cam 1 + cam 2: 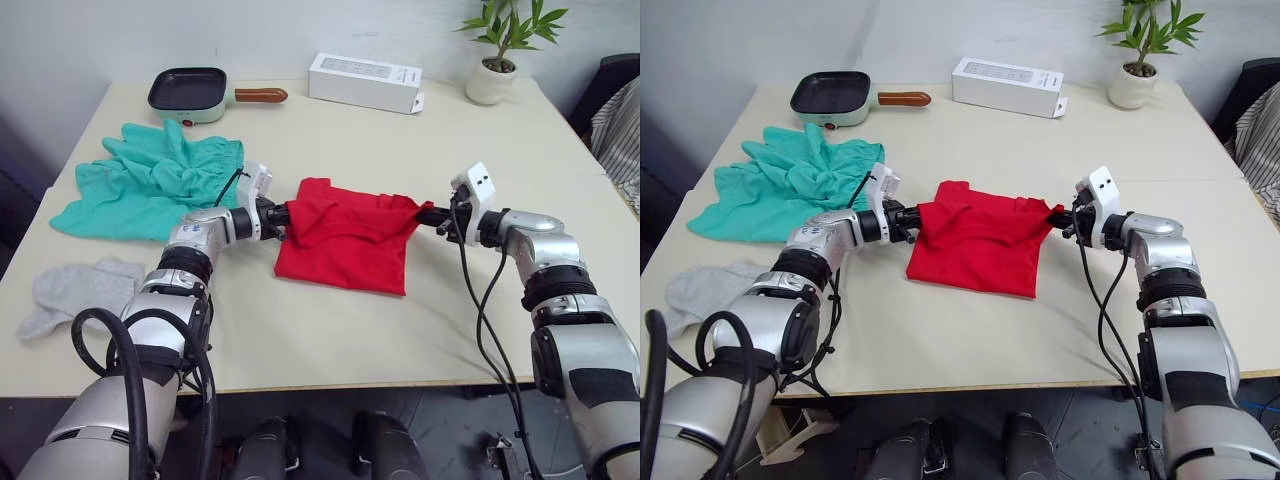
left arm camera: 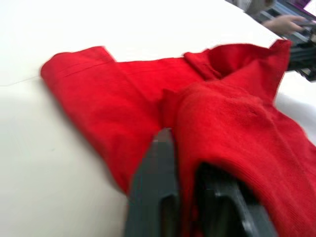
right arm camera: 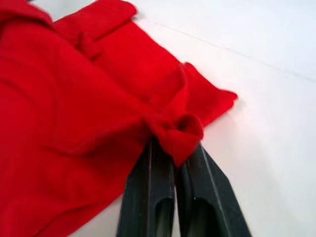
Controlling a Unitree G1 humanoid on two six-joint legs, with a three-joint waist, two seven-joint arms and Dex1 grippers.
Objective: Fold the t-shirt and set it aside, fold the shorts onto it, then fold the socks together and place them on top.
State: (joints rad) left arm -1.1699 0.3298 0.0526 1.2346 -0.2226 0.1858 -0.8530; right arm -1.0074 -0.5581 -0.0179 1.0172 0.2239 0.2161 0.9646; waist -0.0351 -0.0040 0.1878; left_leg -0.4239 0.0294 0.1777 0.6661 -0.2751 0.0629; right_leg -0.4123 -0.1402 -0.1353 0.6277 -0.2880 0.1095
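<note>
The red t-shirt (image 1: 345, 240) lies partly folded near the middle of the bench (image 1: 400, 330), stretched between the two hands. The left hand (image 1: 283, 217) pinches the shirt's left edge, its black fingers (image 2: 153, 197) clamped on a fold of red cloth, while the right hand (image 1: 428, 213) grips the opposite corner, its fingers (image 3: 148, 197) pressed together with a bunched tip of fabric caught between them. The shirt's upper edge runs from one hand to the other, so its long axis lies across the bench, left to right, and the rest of the cloth drapes toward the near edge in a rough rectangle. That upper edge is rumpled, with loose folds near the right hand. The teal shorts (image 1: 150, 180) lie spread out and crumpled on the far left of the bench, just behind the left arm and apart from the shirt. The grey socks (image 1: 70, 290) rest near the bench's left front edge, well apart from both hands. A small pan (image 1: 195, 95), a white box (image 1: 365, 82) and a potted plant (image 1: 495, 55) stand along the far side.
</note>
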